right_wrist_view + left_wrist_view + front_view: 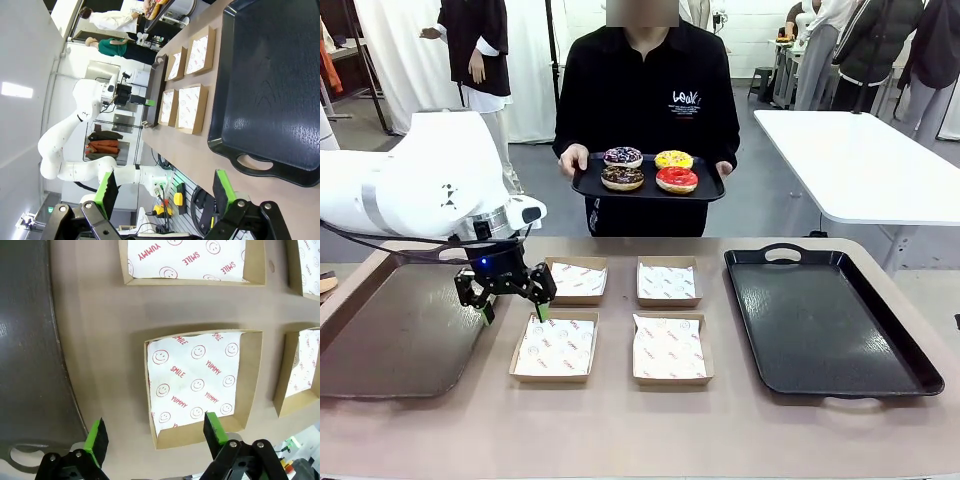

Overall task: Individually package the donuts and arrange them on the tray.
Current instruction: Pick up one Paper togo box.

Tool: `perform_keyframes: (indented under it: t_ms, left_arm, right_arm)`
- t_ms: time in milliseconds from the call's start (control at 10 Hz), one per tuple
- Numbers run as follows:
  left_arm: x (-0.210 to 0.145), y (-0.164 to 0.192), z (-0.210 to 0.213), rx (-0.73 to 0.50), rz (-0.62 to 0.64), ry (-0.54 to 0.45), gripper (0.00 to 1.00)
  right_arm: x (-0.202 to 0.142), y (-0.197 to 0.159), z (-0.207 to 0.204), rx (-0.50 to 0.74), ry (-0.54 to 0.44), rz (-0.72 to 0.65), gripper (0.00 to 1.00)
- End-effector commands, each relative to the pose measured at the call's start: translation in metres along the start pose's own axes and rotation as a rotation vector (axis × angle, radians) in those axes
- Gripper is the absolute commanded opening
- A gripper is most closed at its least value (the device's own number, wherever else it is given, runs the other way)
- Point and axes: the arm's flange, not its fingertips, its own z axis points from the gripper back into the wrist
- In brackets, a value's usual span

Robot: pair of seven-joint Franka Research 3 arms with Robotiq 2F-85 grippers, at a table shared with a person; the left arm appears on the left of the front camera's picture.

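The 4 donuts [649, 168] aren't on the table yet. They sit flat, holes up, in a 2-by-2 block on a small black tray [588, 184] that the person's hands [573, 158] hold in the air just beyond the table's far edge, about at its middle. The chocolate and red ones are on the side towards the robot, with the purple and yellow behind them.

The left gripper [513, 312] hangs over the left half of the table with its jaws spread wide and nothing between them. In its wrist view it [155, 432] hovers by the near corner of the near-left box [202, 385], 1 of 4 paper-lined cardboard boxes [668, 283] set out in the middle of the table. From there the donuts lie straight ahead and a little to the right, well apart, past the far row of boxes.

The right gripper [165, 189] is spread empty too. It sits back by the table's near edge on the right, looking over the handle of the big black tray [270, 85].

Rings have no long axis, so reach should decide it. I'd judge the left arm the nearer one, though either needs the person to bring the donuts closer.
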Motion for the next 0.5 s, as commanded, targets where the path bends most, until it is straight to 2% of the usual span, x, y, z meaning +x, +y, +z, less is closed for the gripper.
perform_keyframes:
  t_ms: [0,400]
  left_arm:
    - [0.0022,0.0019,0.0043,-0.004,-0.001,0.006,1.00]
    - [0.0022,0.0019,0.0043,-0.004,-0.001,0.006,1.00]
  right_arm:
    - [-0.0002,0.0007,0.0008,0.008,-0.006,0.003,1.00]
    - [-0.0002,0.0007,0.0008,0.008,-0.006,0.003,1.00]
